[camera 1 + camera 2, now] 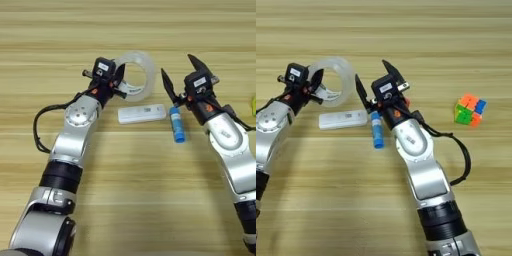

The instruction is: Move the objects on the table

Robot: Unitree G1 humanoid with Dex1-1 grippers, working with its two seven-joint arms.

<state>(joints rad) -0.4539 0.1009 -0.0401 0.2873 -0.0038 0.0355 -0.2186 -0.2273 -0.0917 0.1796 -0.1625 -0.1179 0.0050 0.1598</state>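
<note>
My left gripper (119, 80) is shut on the near-left rim of the clear tape roll (136, 75), which stands tilted up on edge off the table (128, 190). A flat white bar (142, 113) lies just in front of the roll. To its right lies the blue glue stick (176, 125), pointing toward me. My right gripper (376, 80) is open, its two black fingers spread wide just beyond the glue stick's far end, with nothing between them. A small multi-coloured cube (471, 110) sits apart at the right.
Both arms reach in from the near edge, left arm (70, 150) at the left and right arm (421, 165) right of centre. A black cable loops beside each forearm.
</note>
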